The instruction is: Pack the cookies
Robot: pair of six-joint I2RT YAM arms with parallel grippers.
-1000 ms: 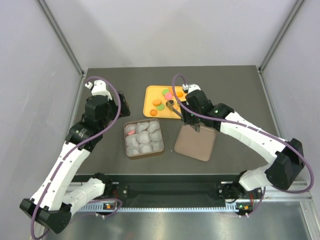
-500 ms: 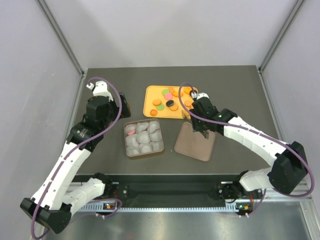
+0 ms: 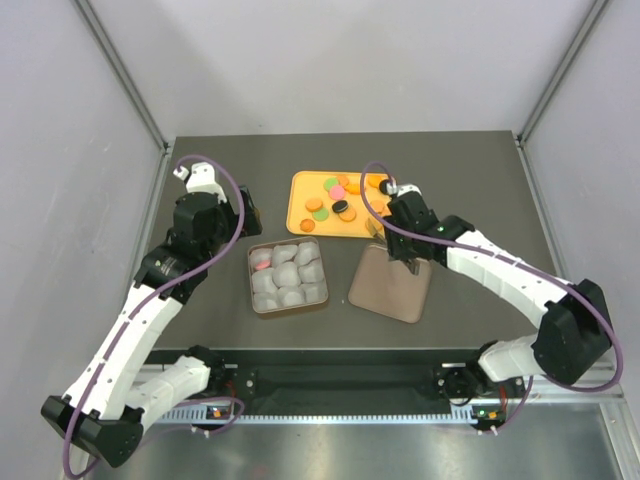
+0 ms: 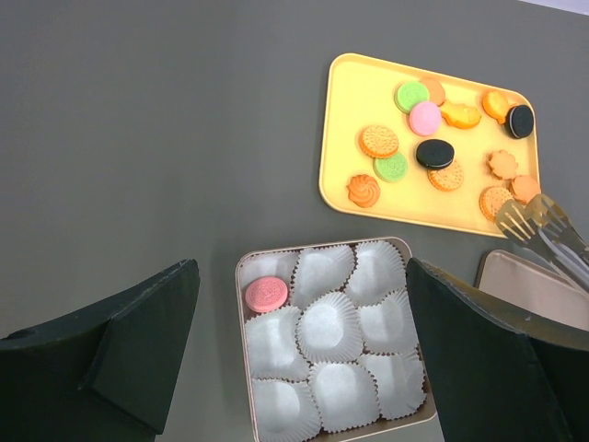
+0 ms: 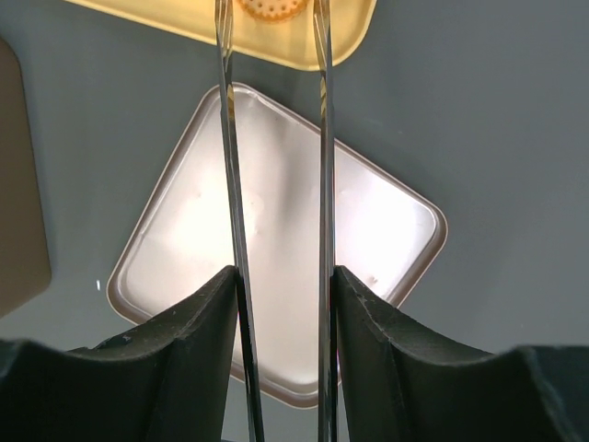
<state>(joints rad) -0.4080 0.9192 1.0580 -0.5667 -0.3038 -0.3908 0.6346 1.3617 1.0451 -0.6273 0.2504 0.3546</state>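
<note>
Pulled back off black cookie (image 3: 341, 207): my right claw (image 5: 281, 285) clamps tongs (image 5: 324, 184), tips at tray's (image 5: 354, 28) lower-right rim, orange cookie (image 5: 262, 7) between blades, perhaps untouched.

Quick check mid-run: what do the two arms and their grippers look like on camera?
Both the left arm and right arm have white link shells with black joints, a small green light, and a purple cable looped alongside. The left gripper and right gripper have broad, matte black fingers.
</note>
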